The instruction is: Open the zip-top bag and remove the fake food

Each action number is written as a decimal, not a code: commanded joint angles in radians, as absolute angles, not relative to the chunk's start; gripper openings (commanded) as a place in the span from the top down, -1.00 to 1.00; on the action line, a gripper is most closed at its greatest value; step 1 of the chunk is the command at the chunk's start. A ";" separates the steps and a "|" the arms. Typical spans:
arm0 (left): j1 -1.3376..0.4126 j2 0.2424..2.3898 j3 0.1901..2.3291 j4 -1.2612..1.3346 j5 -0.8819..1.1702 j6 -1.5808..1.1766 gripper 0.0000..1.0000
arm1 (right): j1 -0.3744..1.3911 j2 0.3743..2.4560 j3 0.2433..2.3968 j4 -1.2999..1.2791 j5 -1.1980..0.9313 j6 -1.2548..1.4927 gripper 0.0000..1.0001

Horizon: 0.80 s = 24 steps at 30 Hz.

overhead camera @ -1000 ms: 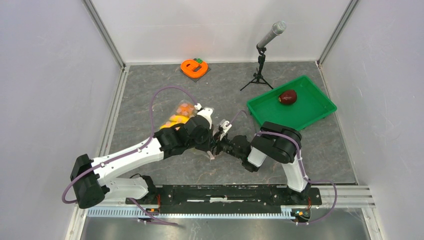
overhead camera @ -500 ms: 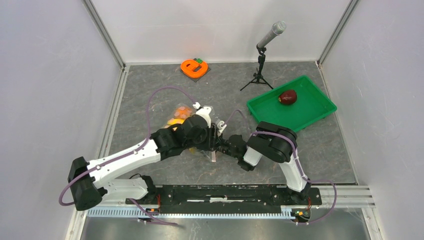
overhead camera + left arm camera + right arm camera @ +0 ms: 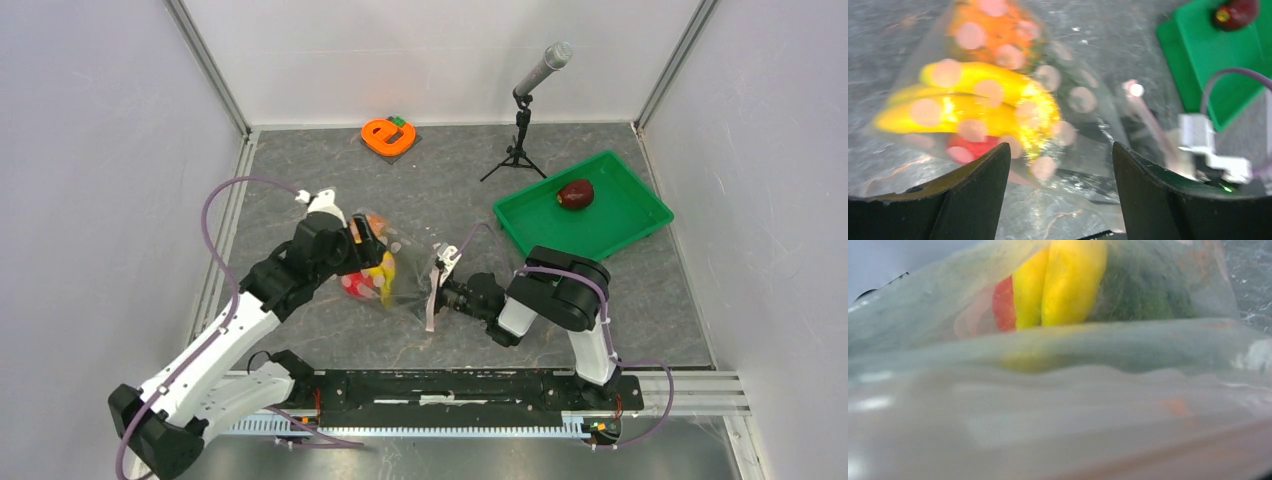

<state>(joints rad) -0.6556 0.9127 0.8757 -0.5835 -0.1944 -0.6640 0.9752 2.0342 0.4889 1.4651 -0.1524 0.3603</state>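
- Left gripper [image 3: 1060, 150]: wide open, holding nothing. It hovers just beside the zip-top bag [image 3: 392, 278], which shows past its fingers in the left wrist view.
- Right gripper [image 3: 438, 290]: open and still opening at the bag's pink zip strip [image 3: 431, 303]. Its fingers are hidden in the right wrist view, where plastic fills the frame.
- The bag sits on the bench [image 3: 450, 180] between the two arms, left of centre, zip edge towards the right gripper.
- Inside the bag: yellow banana bunch [image 3: 973, 100], red apple [image 3: 973, 147] under it, orange pineapple [image 3: 993, 25] at the far end.
- Dark maroon fruit [image 3: 575, 193] is out of the bag, lying in the green tray [image 3: 625, 225] at back right, well apart from the bag.
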 commanded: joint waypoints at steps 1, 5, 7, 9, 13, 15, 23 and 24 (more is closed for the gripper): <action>-0.521 0.878 0.805 -0.609 -0.217 -0.652 -0.63 | 0.982 1.974 0.473 1.694 -0.158 0.303 -0.46; -0.378 0.874 0.734 -0.574 -0.144 -0.678 -0.64 | 0.982 1.966 0.474 1.690 -0.163 0.311 -0.46; -0.328 0.878 0.689 -0.528 -0.077 -0.691 -0.61 | 0.982 1.963 0.478 1.682 -0.168 0.312 -0.46; -0.298 0.896 0.651 -0.489 -0.035 -0.705 -0.52 | 0.982 1.963 0.485 1.671 -0.174 0.310 -0.47; -0.288 0.946 0.599 -0.424 0.021 -0.715 -0.36 | 0.982 1.971 0.511 1.644 -0.188 0.317 -0.47; -0.288 0.965 0.579 -0.396 0.051 -0.715 -0.36 | 0.982 1.981 0.525 1.632 -0.196 0.319 -0.47; -0.288 0.983 0.544 -0.366 0.118 -0.711 -0.34 | 0.987 2.040 0.606 1.585 -0.185 0.351 -0.48; -0.288 0.979 0.539 -0.365 0.121 -0.713 -0.34 | 0.988 2.043 0.613 1.557 -0.159 0.351 -0.48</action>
<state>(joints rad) -0.2874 0.9802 0.5678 -0.3889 0.0624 -0.6926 0.9752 2.0243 0.5571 1.4651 -0.1745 0.3443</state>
